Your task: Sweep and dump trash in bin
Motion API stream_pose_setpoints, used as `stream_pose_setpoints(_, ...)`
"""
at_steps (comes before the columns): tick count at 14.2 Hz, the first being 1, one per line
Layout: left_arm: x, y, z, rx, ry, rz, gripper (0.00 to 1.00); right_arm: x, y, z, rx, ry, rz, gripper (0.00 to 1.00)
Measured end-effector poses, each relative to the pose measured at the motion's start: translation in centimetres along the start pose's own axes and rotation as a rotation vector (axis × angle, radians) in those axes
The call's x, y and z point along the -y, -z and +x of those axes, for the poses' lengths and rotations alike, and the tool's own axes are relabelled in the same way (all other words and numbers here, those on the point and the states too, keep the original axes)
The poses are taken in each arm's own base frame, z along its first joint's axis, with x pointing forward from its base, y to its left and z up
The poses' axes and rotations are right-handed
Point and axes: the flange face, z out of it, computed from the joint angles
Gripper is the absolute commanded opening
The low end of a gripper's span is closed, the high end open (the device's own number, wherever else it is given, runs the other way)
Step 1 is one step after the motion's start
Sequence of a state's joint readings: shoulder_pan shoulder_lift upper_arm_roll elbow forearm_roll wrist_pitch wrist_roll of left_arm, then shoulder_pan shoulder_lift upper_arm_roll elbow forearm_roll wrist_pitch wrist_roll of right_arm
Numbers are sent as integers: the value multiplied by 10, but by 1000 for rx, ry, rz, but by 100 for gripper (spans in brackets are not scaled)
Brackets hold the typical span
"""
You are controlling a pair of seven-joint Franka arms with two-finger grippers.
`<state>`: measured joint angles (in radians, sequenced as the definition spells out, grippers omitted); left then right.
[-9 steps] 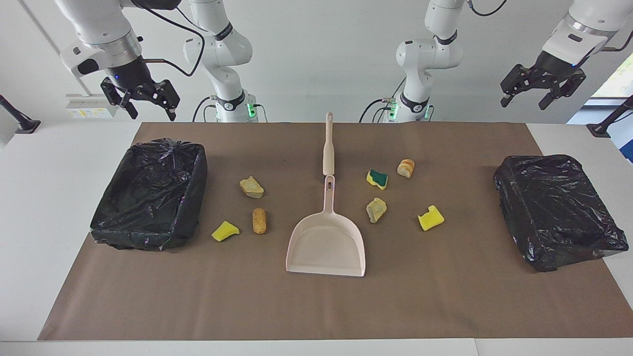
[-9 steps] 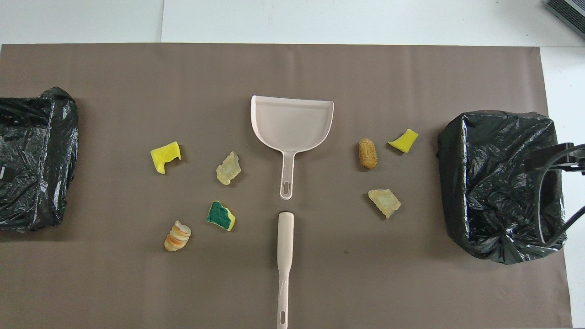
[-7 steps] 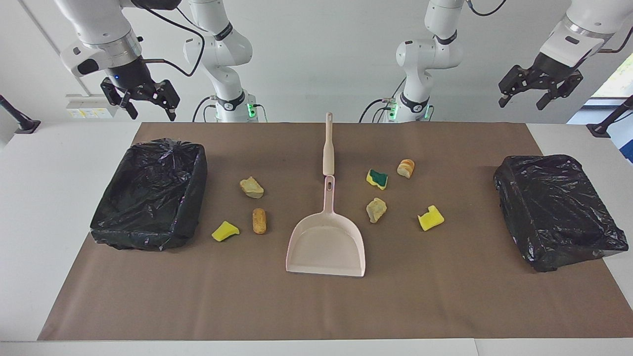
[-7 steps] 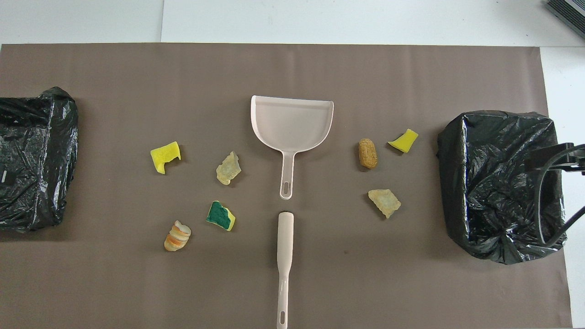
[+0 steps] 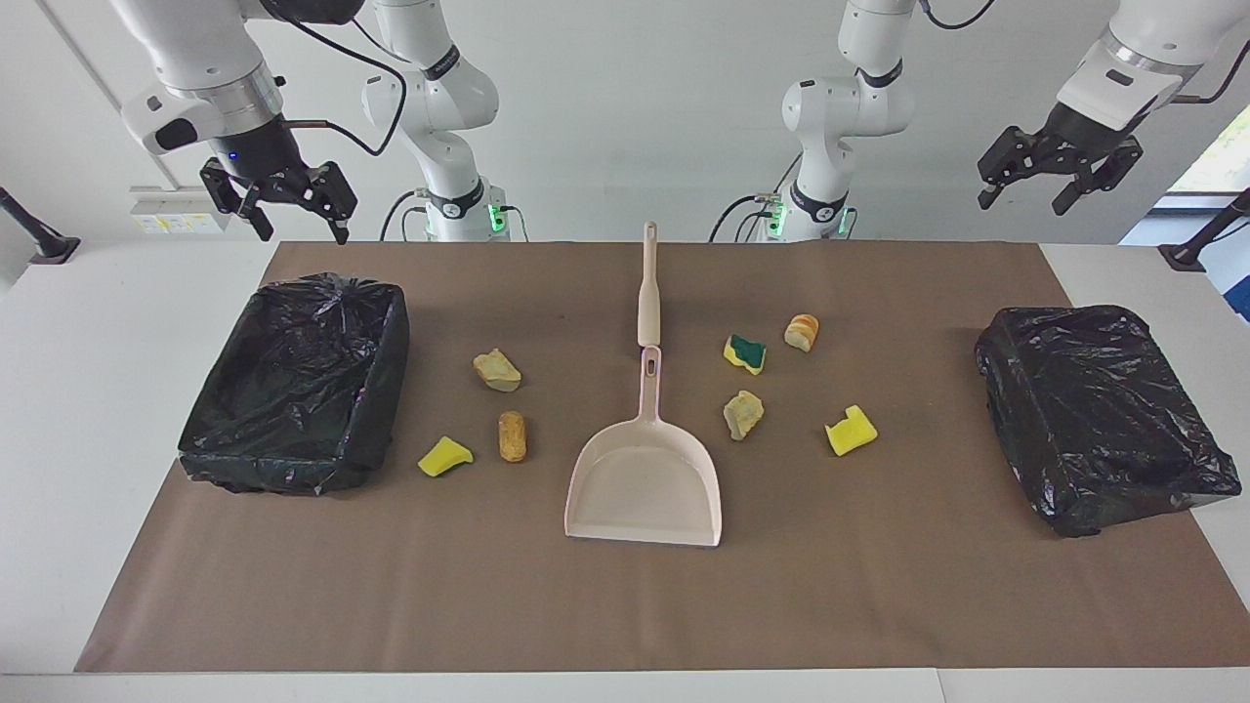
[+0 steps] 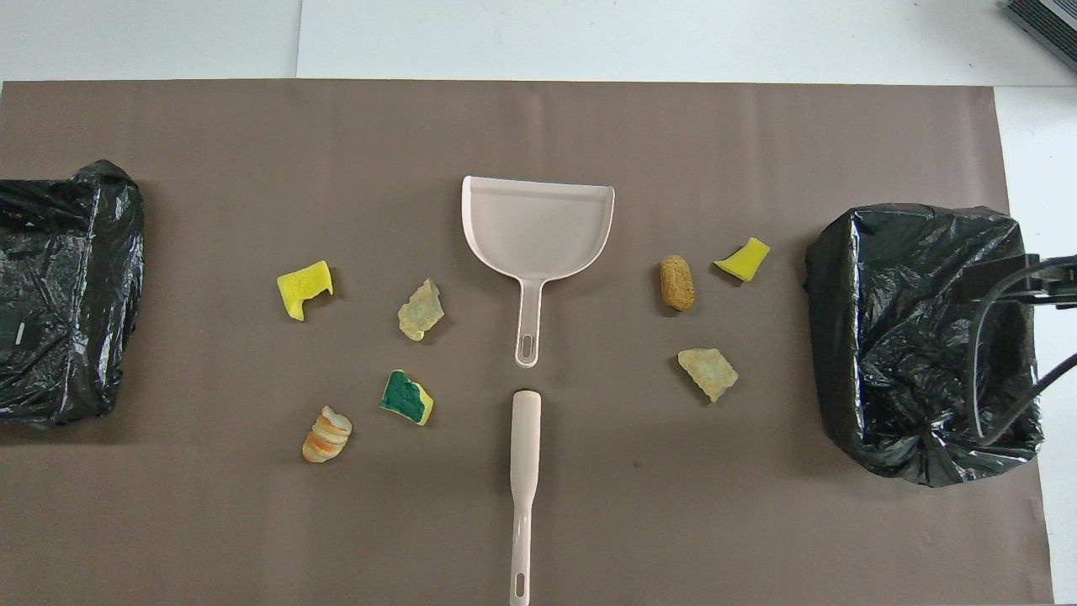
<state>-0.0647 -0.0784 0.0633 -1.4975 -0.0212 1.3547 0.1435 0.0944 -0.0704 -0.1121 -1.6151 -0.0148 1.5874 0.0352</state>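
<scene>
You are starting from scratch here. Nearest the robots, both grippers are hanging high with jaws spread wide and nothing in them. The right gripper (image 5: 301, 223) is over the table edge toward the right arm's end from the dustpan (image 6: 538, 227). The left gripper (image 5: 1022, 195) is toward the left arm's end and has been edging slightly inward over the last half second.

Nothing on the mat has moved, so no sweeping has begun. The beige brush handle (image 6: 525, 446) is lying just nearer than the dustpan's handle, in line with it.

All seven scraps are lying loose around the dustpan:
- Toward the left arm's end: the striped bread roll (image 6: 326, 435), green-topped sponge (image 6: 406, 397), pale lump (image 6: 420, 310) and yellow sponge (image 6: 305, 288).
- Toward the right arm's end: the tan lump (image 6: 708, 374), brown roll (image 6: 677, 283) and yellow wedge (image 6: 743, 258).

A bagged bin (image 5: 298, 381) is waiting further out at that end, and a second bin (image 5: 1099, 415) at the other.
</scene>
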Motion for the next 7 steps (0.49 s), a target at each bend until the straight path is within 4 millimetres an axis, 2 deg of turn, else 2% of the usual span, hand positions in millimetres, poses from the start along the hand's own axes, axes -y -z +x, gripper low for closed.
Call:
stream_pose_setpoints(3,-40,-16,-11,37,-6,1,100,17,-23,19,-11,15,-4,100)
stream_pose_setpoints(5,-88,-35,-25,56,-12,10,100,36,-44,36,0,-2,-9,100)
stream_pose_setpoints(7,-144,-61,-43,43,-2,21,100,72,-58,63,-23,-4,-8,100)
